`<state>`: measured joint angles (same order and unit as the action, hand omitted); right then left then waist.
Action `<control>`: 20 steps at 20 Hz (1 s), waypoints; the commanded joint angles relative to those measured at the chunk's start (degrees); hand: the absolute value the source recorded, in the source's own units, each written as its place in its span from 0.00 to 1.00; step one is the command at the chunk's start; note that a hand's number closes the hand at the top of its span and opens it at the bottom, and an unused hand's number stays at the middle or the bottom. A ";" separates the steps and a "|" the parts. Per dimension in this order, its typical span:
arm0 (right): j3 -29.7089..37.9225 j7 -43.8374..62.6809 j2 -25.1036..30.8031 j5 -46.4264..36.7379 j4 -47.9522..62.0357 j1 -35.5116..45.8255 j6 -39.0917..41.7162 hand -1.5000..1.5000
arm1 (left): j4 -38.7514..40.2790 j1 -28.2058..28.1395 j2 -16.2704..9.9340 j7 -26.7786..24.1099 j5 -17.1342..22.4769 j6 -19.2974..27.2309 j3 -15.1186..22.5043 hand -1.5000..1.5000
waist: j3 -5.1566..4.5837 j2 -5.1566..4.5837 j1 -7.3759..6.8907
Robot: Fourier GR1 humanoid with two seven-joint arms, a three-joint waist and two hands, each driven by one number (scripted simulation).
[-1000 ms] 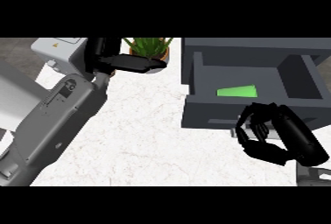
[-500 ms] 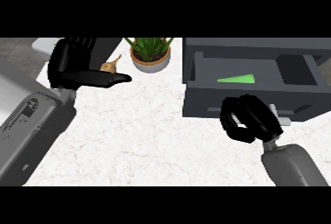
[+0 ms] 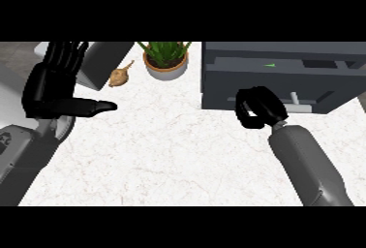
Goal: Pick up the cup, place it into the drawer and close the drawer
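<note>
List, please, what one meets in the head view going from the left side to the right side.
Black left hand, fingers straight → small tan root-like vegetable → green potted plant in a terracotta pot → black right hand, fingers curled → pale drawer handle on the dark grey drawer unit.

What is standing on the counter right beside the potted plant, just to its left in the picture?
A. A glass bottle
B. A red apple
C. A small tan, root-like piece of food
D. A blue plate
C: a small tan root-like piece lies on the white counter just left of the potted plant; no apple, bottle or plate shows.
</note>
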<state>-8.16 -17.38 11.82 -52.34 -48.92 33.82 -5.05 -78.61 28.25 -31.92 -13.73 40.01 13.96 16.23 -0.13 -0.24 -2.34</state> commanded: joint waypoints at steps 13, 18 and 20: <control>11.00 -8.97 6.45 3.65 33.03 21.59 2.01 1.00 | -1.95 -4.76 0.63 -0.89 -0.27 -6.21 -0.90 0.00 | 0.32 -1.55 -2.90; 12.34 -8.49 6.66 4.85 34.22 23.33 2.42 1.00 | -0.08 -3.35 -0.32 -0.77 1.02 -9.27 -2.36 0.00 | 0.35 -2.52 -4.05; 13.90 -11.02 7.81 6.58 33.83 22.44 2.46 1.00 | 0.82 -4.88 0.98 -3.59 0.01 -9.52 -1.90 0.00 | 0.35 -2.98 -4.18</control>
<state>1.96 -32.68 14.69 -47.28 -18.02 50.86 -1.14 -78.69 24.47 -32.03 -15.17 40.73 5.50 13.85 -0.14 -0.86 -5.13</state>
